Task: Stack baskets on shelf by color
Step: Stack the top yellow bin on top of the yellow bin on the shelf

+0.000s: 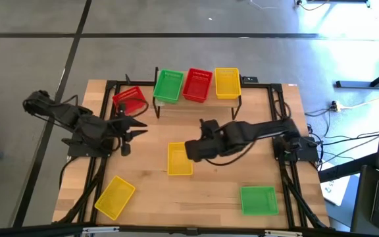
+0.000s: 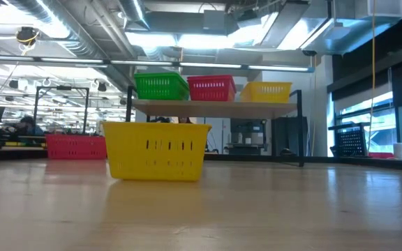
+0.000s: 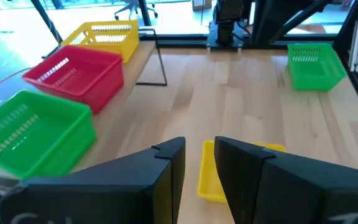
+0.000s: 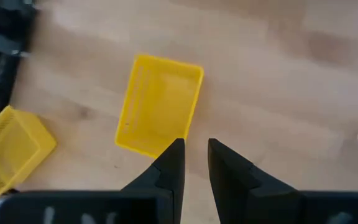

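high view: the yellow mesh plastic basket (image 1: 179, 159) at table centre is seen just at 9 o'clock of the right gripper (image 1: 193, 150); nothing is held. the plank-topped shelf on thin black legs (image 1: 199, 100) at 12 o'clock carries a green basket (image 1: 168, 85), a red basket (image 1: 197, 85) and a yellow shelf basket (image 1: 227, 83). the left gripper (image 1: 137, 127) waits at 9 o'clock, near a red mesh basket (image 1: 129, 100).

low view: baskets and the shelf are shown; the centre one stands upright.

left wrist view: its fingers (image 3: 166, 177) are parted a little, empty.

right wrist view: the fingers (image 4: 171, 165) are slightly spread above the near rim. one finger should probably be lowered inside that wall, one outside, squarely, before closing.
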Tool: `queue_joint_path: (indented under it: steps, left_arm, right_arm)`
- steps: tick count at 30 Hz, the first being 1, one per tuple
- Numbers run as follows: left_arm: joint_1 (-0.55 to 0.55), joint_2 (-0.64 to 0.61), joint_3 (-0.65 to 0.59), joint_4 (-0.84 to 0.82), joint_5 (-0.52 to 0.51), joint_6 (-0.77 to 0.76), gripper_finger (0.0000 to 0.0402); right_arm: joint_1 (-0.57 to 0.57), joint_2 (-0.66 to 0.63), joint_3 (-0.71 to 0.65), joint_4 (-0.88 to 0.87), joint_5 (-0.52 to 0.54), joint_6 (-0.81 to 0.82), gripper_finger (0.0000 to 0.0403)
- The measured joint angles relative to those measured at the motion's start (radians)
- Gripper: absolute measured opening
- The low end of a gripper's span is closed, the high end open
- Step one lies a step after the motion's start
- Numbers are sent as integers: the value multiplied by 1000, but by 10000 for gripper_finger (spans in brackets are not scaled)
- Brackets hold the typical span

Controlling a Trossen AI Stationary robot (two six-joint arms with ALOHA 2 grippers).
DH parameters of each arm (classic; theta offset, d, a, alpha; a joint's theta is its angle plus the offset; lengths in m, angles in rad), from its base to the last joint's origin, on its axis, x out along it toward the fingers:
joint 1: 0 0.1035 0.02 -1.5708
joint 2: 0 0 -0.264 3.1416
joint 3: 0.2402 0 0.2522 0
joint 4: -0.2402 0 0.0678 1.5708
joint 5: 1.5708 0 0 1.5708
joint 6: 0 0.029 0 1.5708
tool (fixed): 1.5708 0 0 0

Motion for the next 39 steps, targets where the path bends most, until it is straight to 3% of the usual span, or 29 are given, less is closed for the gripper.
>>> queue_joint_path:
  steps: [7,12,39]
  left_arm:
    - [0,-82,0,-90,8,2,78]
    - [0,-122,0,-103,59,54,78]
    - [-1,-146,0,-103,87,52,78]
  right_arm:
    - [-47,130,0,22,-203,116,67]
    - [-78,217,0,88,-302,115,67]
    - [-182,368,1,122,-356,-3,67]
